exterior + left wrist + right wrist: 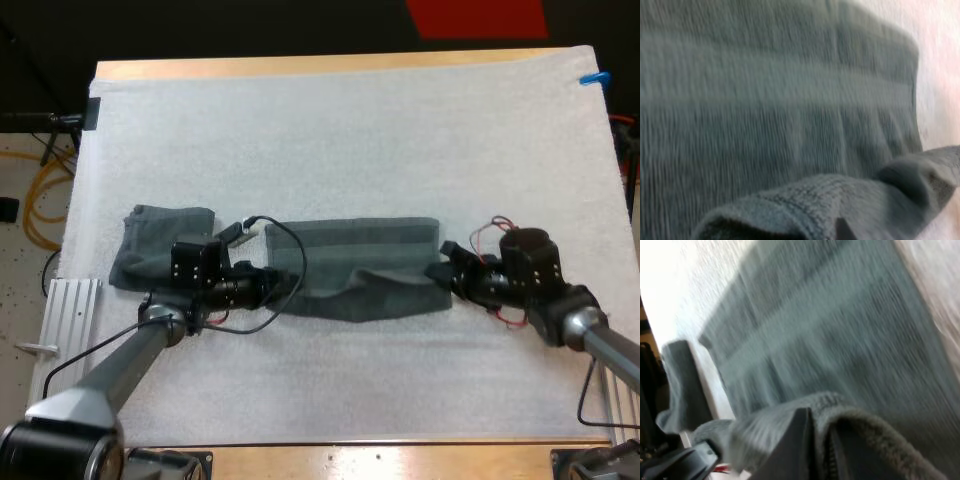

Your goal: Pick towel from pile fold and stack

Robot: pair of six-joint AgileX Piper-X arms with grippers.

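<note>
High view: the long dark grey-green terry towel (360, 255) lies spread across the white mat (350, 130). The left pincer (278, 283) and right pincer (445, 268) are each clamped on a near corner, holding that edge raised, likely so it folds over squarely. A second grey-green towel (160, 245) sits beside the left arm.

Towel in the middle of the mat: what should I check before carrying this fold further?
1. Grip of right end effector on towel corner: ok, cloth pinched in it, per right wrist view.
2. Grip of left end effector on the other near corner: ok, cloth pinched in it.
3. Near edge lifted off the mat: ok, sagging between the arms.
4. Far half flat: ok.
5. Is the second towel clear of the fold: ok, it lies apart on the left.
</note>
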